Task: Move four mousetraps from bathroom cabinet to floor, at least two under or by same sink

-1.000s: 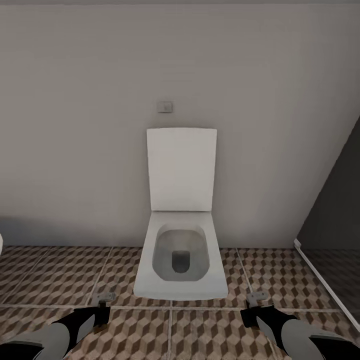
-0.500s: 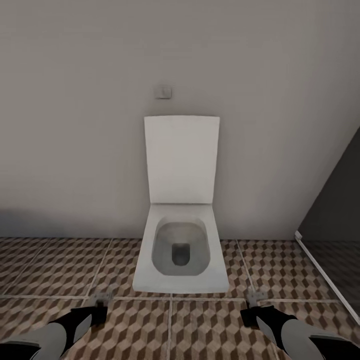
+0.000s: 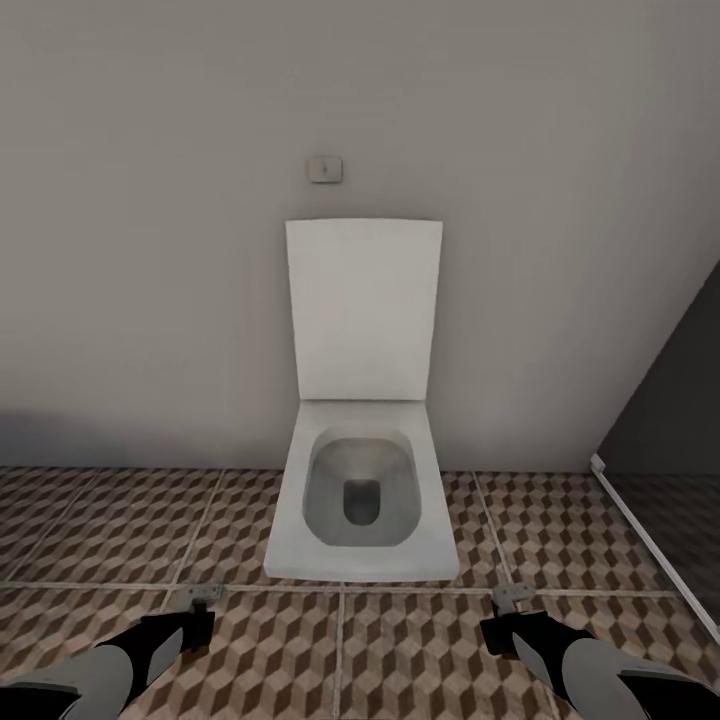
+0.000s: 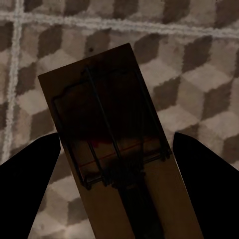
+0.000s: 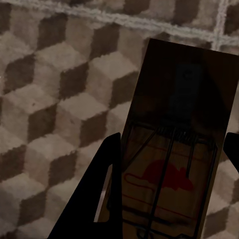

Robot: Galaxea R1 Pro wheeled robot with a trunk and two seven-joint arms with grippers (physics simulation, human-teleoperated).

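Cube-patterned brown, beige and white floor tiles [image 3: 110,530] run up to a plain pale wall, and dead ahead stands a white square toilet [image 3: 362,500] with its lid up and a small grey flush plate [image 3: 324,169] on the wall above it. Off to the right, a dark glass panel [image 3: 670,400] cuts in at an angle.

Both arms hang low at the near edge. The left claw [image 3: 203,598] is over the tiles at near left, the right claw [image 3: 507,598] at near right, well apart, the toilet between them and farther off.

Look along the left wrist: a small flat brown wooden mousetrap with dark wire parts [image 4: 117,149] sits between the two black fingers [image 4: 27,174], its long axis running out along them, the floor beneath. That claw is pinching the board. Same on the right: a second brown wooden mousetrap with a red mouse print [image 5: 174,149] is held lengthwise between the dark fingers [image 5: 107,184], tiled floor below it.

So each arm carries one trap, hovering above the floor. No sink here and no cabinet, just the toilet. My guess is the robot must turn away to find the sink; whichever arm ends up nearer it should set down first.
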